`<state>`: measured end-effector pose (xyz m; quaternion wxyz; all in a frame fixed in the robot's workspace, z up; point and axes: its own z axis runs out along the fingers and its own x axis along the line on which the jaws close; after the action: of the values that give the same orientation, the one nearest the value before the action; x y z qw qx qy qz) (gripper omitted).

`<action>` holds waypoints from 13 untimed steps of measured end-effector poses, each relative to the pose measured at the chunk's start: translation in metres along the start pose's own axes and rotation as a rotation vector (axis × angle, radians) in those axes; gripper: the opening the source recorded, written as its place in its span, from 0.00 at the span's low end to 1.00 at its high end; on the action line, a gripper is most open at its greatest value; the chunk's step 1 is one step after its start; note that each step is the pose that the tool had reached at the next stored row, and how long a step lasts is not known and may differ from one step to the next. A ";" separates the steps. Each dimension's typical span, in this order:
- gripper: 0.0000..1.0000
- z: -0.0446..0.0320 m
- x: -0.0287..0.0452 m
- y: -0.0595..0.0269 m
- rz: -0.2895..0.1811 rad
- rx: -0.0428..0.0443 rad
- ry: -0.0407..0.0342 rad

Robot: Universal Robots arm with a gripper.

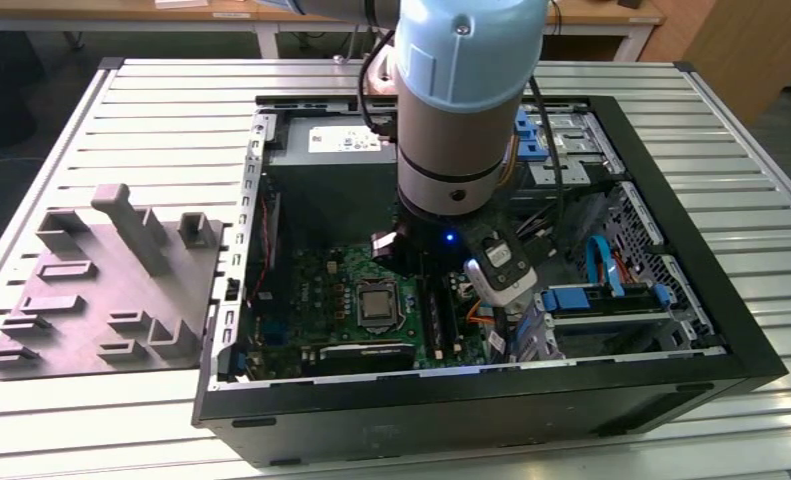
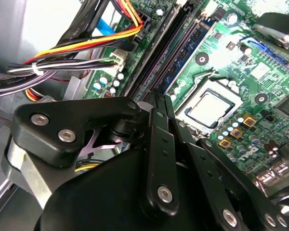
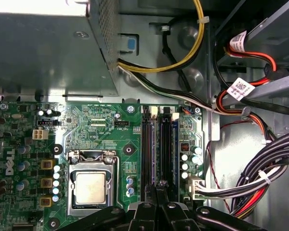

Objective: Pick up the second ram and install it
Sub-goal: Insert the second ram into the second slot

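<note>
On the slatted table (image 1: 168, 130) lies the open computer case (image 1: 502, 415), a grey fixture (image 1: 102, 290) at its nine o'clock in the exterior view. Into it reaches the arm (image 1: 459, 110), over the green motherboard (image 1: 322, 290) (silver processor (image 3: 89, 187) showing). The gripper (image 3: 157, 186) has its fingers together just above the second ram (image 3: 154, 149), which stands on edge in a slot at the processor's three o'clock in that view.

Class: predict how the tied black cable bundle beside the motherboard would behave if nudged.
The cable bundle would probably flex, then spring back: it curves loosely. The white tie likely keeps strands moving together. Apparently plugged into the motherboard, it shouldn't slide far.
</note>
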<state>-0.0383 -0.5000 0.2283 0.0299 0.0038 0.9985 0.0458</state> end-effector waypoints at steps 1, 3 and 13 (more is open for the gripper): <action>0.12 0.0001 0.0000 0.0004 0.001 0.0025 -0.0002; 0.12 0.0002 0.0000 0.0018 0.004 0.0075 -0.0005; 0.12 0.0009 0.0000 0.0030 0.027 0.0102 -0.0025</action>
<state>-0.0383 -0.4969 0.2277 0.0305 0.0175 0.9985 0.0411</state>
